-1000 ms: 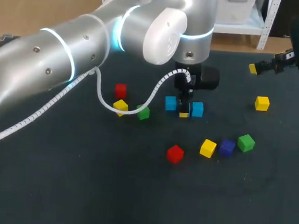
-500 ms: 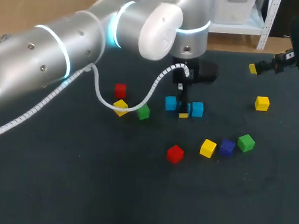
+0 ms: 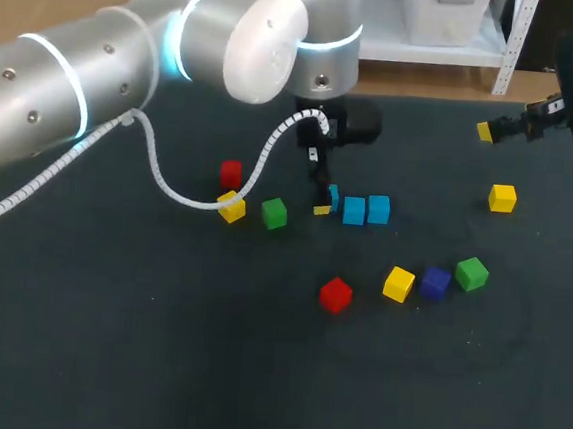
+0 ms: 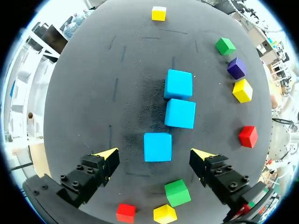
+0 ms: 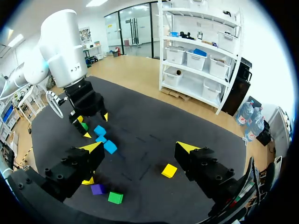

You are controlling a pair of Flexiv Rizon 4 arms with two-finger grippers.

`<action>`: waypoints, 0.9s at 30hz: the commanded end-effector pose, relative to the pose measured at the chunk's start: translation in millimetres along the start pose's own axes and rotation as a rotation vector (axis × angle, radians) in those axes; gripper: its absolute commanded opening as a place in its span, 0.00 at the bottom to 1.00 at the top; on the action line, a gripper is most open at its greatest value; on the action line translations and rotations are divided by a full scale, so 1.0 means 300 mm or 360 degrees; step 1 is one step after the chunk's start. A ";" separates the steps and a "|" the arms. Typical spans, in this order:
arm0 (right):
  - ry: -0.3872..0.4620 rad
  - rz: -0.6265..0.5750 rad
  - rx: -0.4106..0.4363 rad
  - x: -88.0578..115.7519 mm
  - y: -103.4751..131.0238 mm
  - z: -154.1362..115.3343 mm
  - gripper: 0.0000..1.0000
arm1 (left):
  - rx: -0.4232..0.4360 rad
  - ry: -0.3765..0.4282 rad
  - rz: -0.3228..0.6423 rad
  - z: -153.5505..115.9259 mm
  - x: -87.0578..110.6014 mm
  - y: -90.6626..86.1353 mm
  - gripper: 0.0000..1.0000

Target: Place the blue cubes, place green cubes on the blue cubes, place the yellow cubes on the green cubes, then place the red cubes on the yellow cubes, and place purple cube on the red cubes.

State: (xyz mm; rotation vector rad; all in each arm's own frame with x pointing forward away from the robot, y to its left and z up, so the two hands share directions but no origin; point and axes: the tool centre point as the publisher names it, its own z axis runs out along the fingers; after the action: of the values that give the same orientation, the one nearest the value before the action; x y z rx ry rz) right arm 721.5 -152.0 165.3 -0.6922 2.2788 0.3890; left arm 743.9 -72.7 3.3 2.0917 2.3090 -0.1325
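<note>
Blue cubes point(image 4: 180, 113) sit in a row of three, with your left hand point(image 4: 155, 155) open over the end one.
The row's long axis runs side to side across the table point(image 3: 153, 363). Two cubes touch. The third lies just apart, between the spread fingers and touched by neither. A green cube point(image 4: 177, 192) lies nearest, to the left of that hand. Your right hand point(image 5: 140, 147) hangs open and holds nothing, near the far edge and well apart from the row.

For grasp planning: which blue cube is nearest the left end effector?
The lone blue cube between the left end effector's fingers; the other two sit together farther to the right.
</note>
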 end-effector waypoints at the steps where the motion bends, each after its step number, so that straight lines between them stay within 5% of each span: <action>1: -0.0002 0.0001 0.0013 0.002 0.006 0.000 1.00 | -0.0001 -0.0015 0.0004 0.014 0.003 -0.006 1.00; 5: -0.0002 0.0001 0.0013 0.002 0.006 0.000 1.00 | 0.0005 -0.0023 0.0011 0.016 -0.004 -0.005 0.77; 8: -0.0002 0.0001 0.0013 0.002 0.006 0.000 1.00 | 0.0008 -0.0021 0.0013 0.018 -0.008 -0.003 0.50; 12: -0.0002 0.0001 0.0013 0.002 0.006 0.000 1.00 | 0.0020 -0.0001 0.0006 0.027 -0.010 0.000 0.40; 14: -0.0002 0.0001 0.0013 0.002 0.006 0.000 1.00 | 0.0027 0.0005 0.0005 0.030 -0.010 -0.002 0.24; 19: -0.0002 0.0001 0.0013 0.002 0.006 0.000 1.00 | 0.0040 0.0008 0.0006 0.034 -0.008 -0.010 0.15; 22: -0.0002 0.0001 0.0013 0.002 0.006 0.000 1.00 | 0.0041 0.0010 0.0007 0.034 -0.005 -0.013 0.00; 27: -0.0002 0.0001 0.0013 0.002 0.006 0.000 1.00 | 0.0026 0.0011 0.0028 0.022 0.000 -0.020 0.00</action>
State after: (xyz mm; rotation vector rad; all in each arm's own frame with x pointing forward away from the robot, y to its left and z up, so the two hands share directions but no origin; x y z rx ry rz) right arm 721.5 -152.0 165.3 -0.6922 2.2788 0.3890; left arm 738.7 -74.8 -4.6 2.1188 2.3068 -0.1484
